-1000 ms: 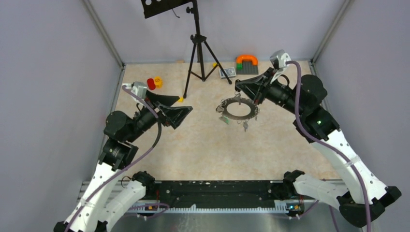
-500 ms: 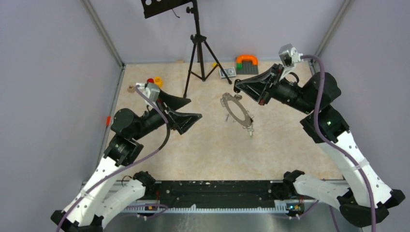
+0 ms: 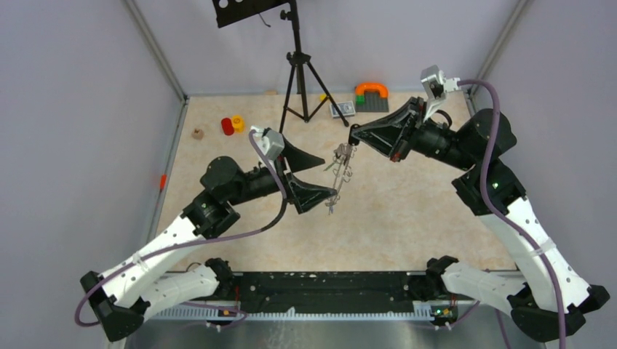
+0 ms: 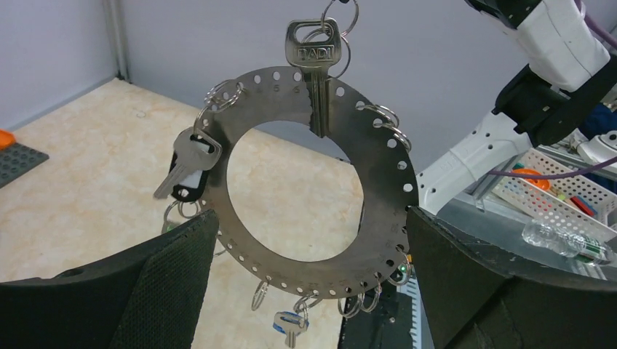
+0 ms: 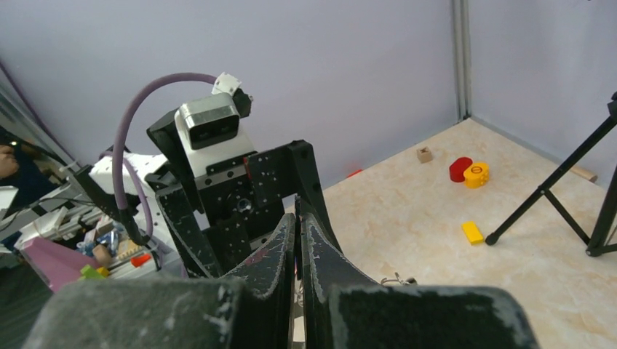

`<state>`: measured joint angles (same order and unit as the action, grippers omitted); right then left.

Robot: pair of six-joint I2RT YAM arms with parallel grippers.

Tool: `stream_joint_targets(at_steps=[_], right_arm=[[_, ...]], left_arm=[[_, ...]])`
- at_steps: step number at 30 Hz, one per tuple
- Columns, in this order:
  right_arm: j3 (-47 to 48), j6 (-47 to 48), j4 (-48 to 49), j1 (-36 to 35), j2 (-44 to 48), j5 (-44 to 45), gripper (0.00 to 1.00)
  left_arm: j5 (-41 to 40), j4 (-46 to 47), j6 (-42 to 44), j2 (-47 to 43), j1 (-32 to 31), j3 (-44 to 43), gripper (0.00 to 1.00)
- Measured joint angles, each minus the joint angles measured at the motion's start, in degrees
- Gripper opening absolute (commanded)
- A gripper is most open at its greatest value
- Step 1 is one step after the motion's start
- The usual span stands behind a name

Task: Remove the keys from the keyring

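The keyring (image 4: 382, 182), a flat grey metal ring with small holes round its rim, hangs upright above the table and shows edge-on from above (image 3: 339, 173). My right gripper (image 3: 353, 138) is shut on a small black piece above it, and its closed tips (image 5: 298, 214) hide the ring in the right wrist view. Keys dangle from small split rings: a silver key (image 4: 314, 65) at the top, a black-headed key (image 4: 185, 163) at the left, a blue-tagged key (image 4: 291, 323) at the bottom. My left gripper (image 4: 309, 218) is open, one finger (image 4: 167, 283) on each side of the ring's lower half.
A black tripod (image 3: 296, 73) stands at the back. Red and yellow blocks (image 3: 233, 125) and a small wooden cube (image 3: 196, 134) lie at the back left, and an orange-and-green piece on a grey plate (image 3: 372, 94) at the back right. A yellow brick (image 5: 473, 233) lies near the tripod's foot.
The right gripper has lifted the hanging ring a little higher, and the ring has turned. The left arm has swung right and forward, bringing its open fingers around the ring.
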<state>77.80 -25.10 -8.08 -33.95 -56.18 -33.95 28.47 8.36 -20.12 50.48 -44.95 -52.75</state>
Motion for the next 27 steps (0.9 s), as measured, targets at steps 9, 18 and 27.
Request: stream_joint_targets(at_steps=[9, 18, 27], right_arm=[[0.0, -1.1, 0.7, 0.0, 0.0, -1.1, 0.0], [0.0, -1.1, 0.6, 0.0, 0.7, -0.8, 0.0], [0.0, -0.3, -0.5, 0.0, 0.7, -0.4, 0.0]], left_arm=[[-1.9, 3.7, 0.8, 2.3, -3.8, 0.0, 0.99], [-1.9, 5.5, 0.7, 3.6, -5.4, 0.0, 0.99], [-1.7, 6.2, 0.8, 3.5, -5.8, -0.3, 0.99]])
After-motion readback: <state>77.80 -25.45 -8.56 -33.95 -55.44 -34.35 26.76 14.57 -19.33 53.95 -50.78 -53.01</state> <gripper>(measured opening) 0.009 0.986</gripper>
